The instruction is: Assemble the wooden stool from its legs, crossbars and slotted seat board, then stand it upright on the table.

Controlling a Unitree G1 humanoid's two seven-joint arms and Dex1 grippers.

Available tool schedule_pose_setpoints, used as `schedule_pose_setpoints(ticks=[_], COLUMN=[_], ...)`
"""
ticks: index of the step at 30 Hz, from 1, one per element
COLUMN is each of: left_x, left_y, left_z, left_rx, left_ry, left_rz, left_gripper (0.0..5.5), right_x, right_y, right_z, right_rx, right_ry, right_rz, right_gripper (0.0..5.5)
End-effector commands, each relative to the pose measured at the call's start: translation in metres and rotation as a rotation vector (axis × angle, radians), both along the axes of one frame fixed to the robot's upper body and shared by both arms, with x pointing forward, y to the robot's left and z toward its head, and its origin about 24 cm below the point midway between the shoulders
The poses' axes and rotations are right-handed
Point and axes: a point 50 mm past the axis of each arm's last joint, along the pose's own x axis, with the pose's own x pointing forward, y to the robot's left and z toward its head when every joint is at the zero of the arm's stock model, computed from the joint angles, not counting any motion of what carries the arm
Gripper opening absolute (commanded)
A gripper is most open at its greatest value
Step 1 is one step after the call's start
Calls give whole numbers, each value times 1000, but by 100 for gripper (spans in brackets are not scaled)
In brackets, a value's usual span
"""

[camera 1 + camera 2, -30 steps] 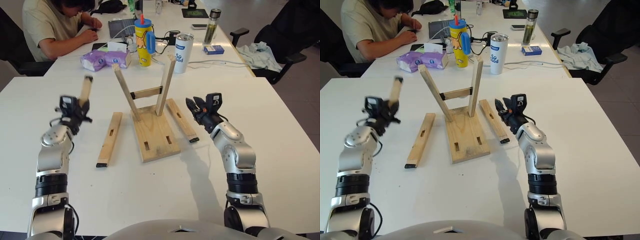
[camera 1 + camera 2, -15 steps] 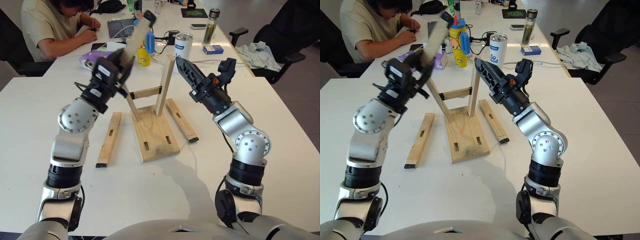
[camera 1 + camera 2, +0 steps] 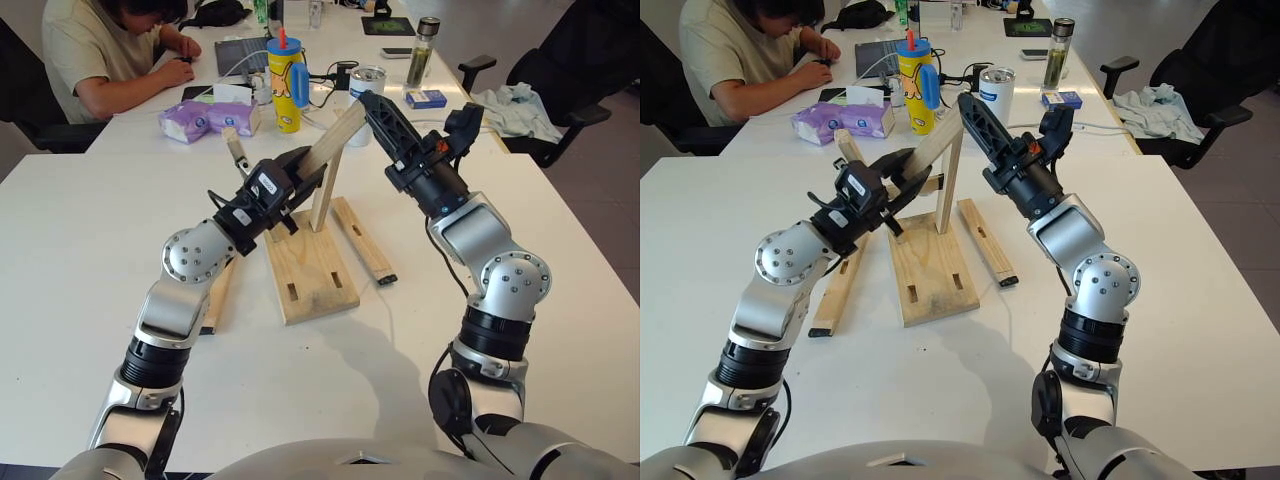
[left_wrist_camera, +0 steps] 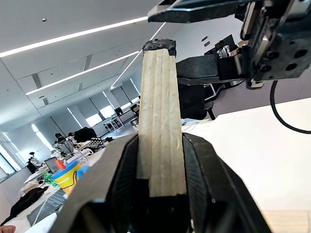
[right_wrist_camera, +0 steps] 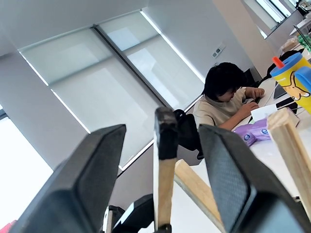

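My left gripper is shut on a wooden stool crossbar and holds it slanted above the seat board. The crossbar's black-capped top end sits between the fingers of my open right gripper. In the left wrist view the crossbar rises out of the shut jaws. On the seat board one leg stands upright and a second leans. The crossbar between them is mostly hidden by my left gripper. Two loose slotted pieces lie flat beside the board, one on the right and one on the left.
Behind the stool parts stand a yellow cup, a white tumbler and a purple tissue pack, with cables around them. A dark bottle and a small box lie farther back. A person sits at the far left.
My left arm has come up and tilted the held crossbar over to the right. My right gripper has shifted up and to the left, so its open fingers now flank the crossbar's capped end.
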Motion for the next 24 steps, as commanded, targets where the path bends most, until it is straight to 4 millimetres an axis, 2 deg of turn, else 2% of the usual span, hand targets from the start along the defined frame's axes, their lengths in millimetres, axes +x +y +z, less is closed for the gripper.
schedule_pose_setpoints(ticks=[1,14,21,22,24], left_x=[-4,-5,-3,-3,-3], left_y=[-2,-3,-5,-4,-3], left_z=[-1,-4,-9,-9,-6], left_rx=[4,8,32,6,-61], left_ry=[13,35,57,76,96], left_rz=[-22,-30,-17,-18,-23], left_gripper=[131,131,131,167,191], right_x=[0,0,1,2,3], right_y=[0,1,1,1,0], right_z=[7,-2,-8,-9,-12], right_rx=[34,-7,-30,-32,-42], right_ry=[-4,32,57,60,70], right_rz=[19,40,38,37,28], right_gripper=[259,52,47,47,47])
